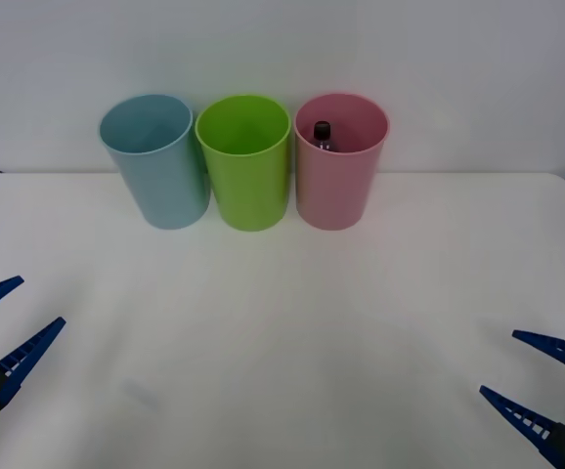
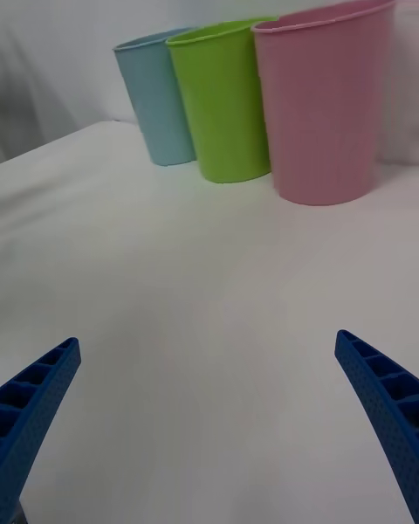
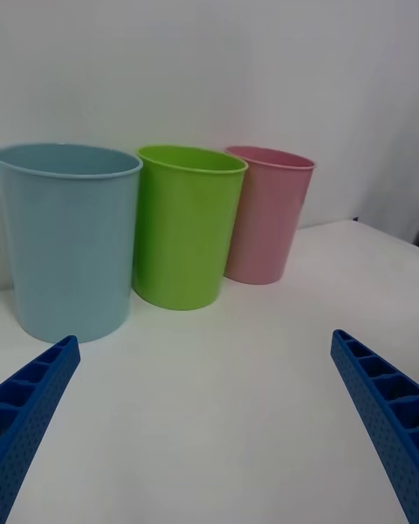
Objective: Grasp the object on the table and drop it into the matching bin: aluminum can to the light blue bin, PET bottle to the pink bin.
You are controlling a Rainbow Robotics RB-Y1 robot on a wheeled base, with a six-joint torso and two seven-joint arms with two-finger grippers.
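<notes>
From the front view you can spot the small clear plastic bottle with black cap (image 1: 322,134) sitting inside the tall round pink plastic bin (image 1: 340,186); the wrist views just catch that bin's outer wall. Left gripper (image 1: 4,327) and right gripper (image 1: 535,376) hang spread wide, empty, over the white tabletop (image 1: 282,322).

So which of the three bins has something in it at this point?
The pink bin, rightmost of the row: the PET bottle shows its black cap just inside the rim. The light blue bin and lime green bin look empty.
</notes>
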